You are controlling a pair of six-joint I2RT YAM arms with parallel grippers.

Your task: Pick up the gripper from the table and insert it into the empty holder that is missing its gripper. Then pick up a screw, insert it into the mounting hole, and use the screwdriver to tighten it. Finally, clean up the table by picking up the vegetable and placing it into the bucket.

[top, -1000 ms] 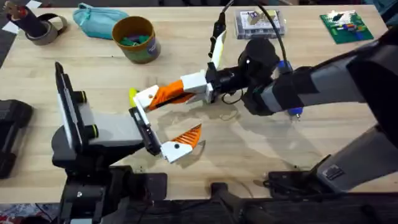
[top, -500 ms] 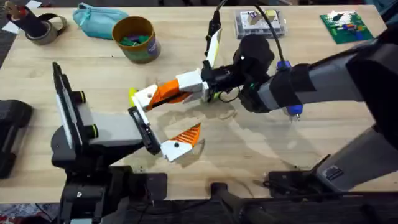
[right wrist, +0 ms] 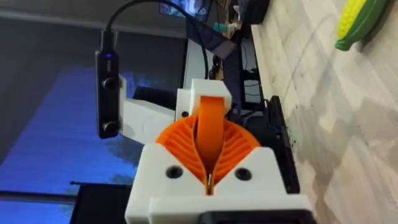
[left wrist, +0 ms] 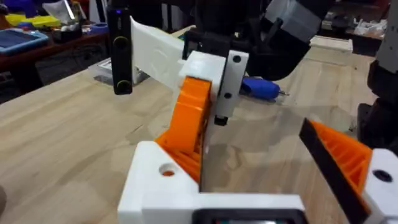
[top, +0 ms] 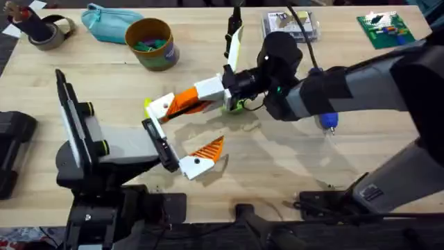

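Note:
My right gripper (top: 198, 101) is shut on the gripper (top: 161, 107), a smooth orange finger with a white base. That base is beyond the far end of the holder's black bar (top: 159, 147). The holder's grey body (top: 118, 147) sits on my left arm. My left gripper (top: 182, 135) stands open, its ribbed orange finger (top: 202, 158) at the bar's near end. In the left wrist view the white base (left wrist: 161, 180) stands upright in the upper middle. The blue screwdriver (top: 327, 123) lies under my right arm. The vegetable (right wrist: 360, 25), a corn cob, lies on the table. The yellow bucket (top: 151, 43) stands at the back.
A teal pouch (top: 104, 21) and a tape roll (top: 45, 31) lie at the back left. At the back right are a clear box (top: 290, 24) and a green board (top: 385, 29). The right arm spans the table's middle.
My right arm has swung a little left and farther back, still clamped on the orange finger. The finger's white base has moved with the arm. The left arm has edged slightly left.

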